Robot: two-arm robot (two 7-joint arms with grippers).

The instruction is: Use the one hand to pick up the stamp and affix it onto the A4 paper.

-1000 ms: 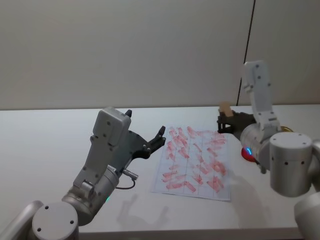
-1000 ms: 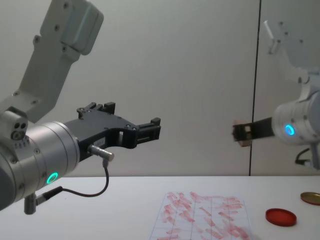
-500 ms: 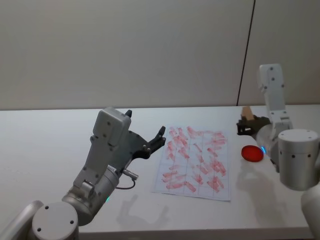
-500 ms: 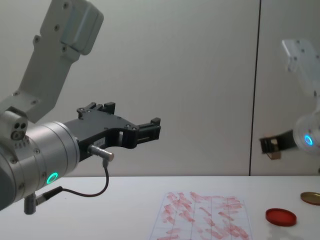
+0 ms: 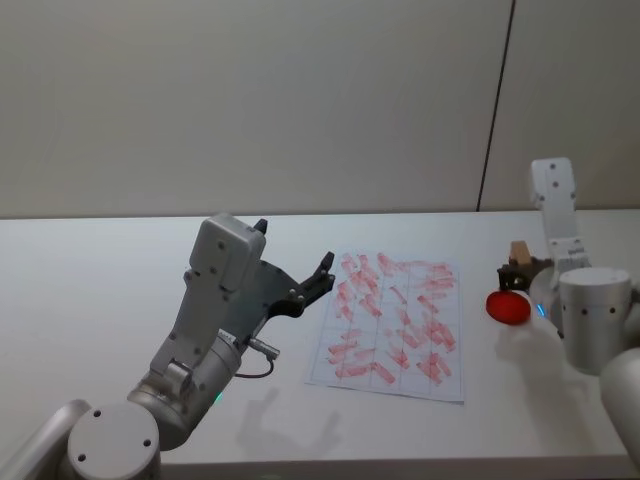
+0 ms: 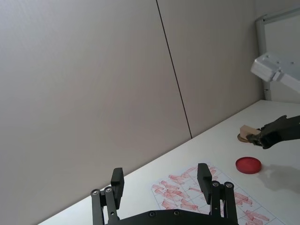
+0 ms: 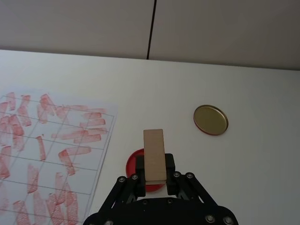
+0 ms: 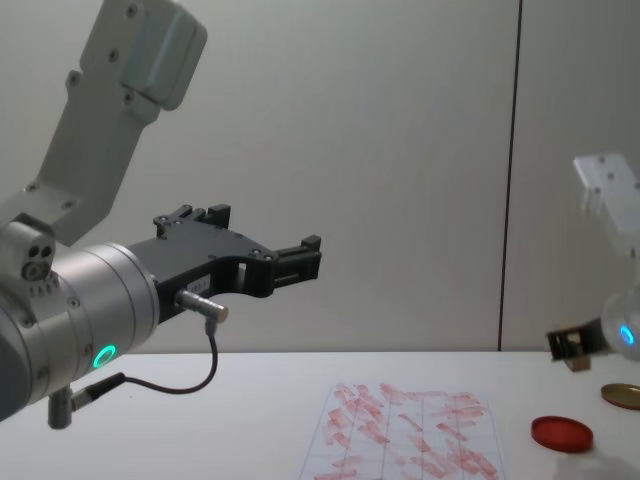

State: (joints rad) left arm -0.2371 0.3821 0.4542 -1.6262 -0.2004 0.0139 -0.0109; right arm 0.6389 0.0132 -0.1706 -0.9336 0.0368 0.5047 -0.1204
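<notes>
The stamp point(image 7: 153, 154), a tan wooden block, is clamped upright between the black fingers of my right gripper point(image 7: 154, 168). It hangs in the air over the round red ink pad point(image 7: 131, 165), to the right of the A4 paper point(image 7: 47, 140) and clear of the sheet. In the head view the stamp point(image 5: 518, 251) and right gripper point(image 5: 512, 270) sit just above the pad point(image 5: 508, 307), beside the paper point(image 5: 390, 325) with its red marks. My left gripper point(image 5: 318, 275) is held raised left of the sheet, open and holding nothing.
A brass-coloured disc point(image 7: 211, 120) lies on the white table beyond the red pad, also low at the right edge of the chest view point(image 8: 622, 396). My large left arm point(image 8: 90, 300) takes up the left side of that view. A wall stands behind the table.
My right gripper has carried the stamp to the right, off the paper's far corner, and lower, to above the red ink pad. The left arm has not moved.
</notes>
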